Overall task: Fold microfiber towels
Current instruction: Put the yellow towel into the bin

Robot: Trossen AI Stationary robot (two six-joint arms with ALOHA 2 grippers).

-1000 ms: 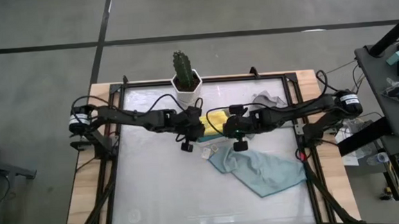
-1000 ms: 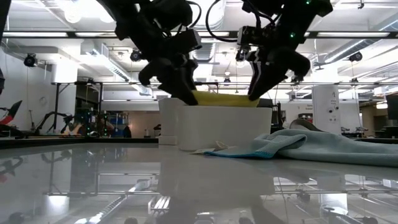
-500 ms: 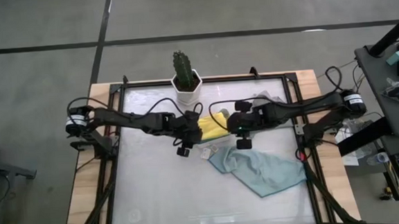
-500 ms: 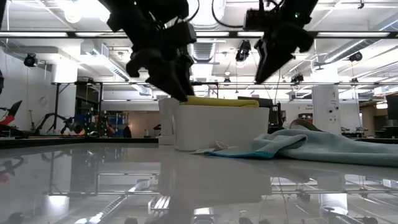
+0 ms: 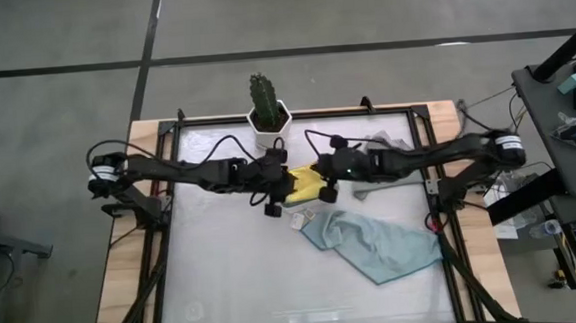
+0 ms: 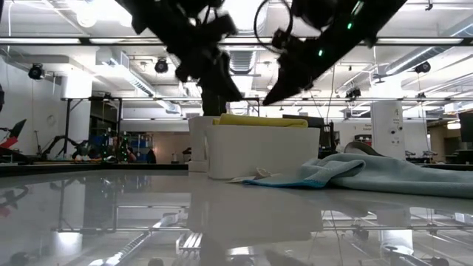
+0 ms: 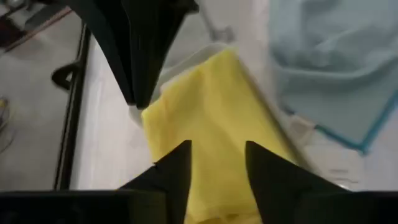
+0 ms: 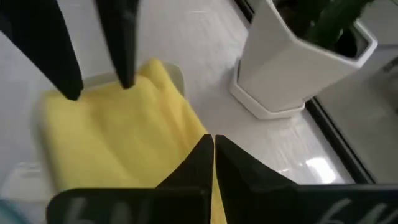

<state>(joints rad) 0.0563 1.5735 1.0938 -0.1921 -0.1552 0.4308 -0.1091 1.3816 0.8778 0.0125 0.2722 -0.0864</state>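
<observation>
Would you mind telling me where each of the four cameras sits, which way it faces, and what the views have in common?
High view: above the table, looking straight down; both arms meet over the yellow towel beside the pale teal towel.
Low view: table height, looking level across; both arms come down over the white tray.
Left wrist view: on the left arm, looking past the left gripper, its fingers apart.
Right wrist view: on the right arm, past the shut right gripper, toward the cactus pot.
Shared: all four show the yellow towel.
</observation>
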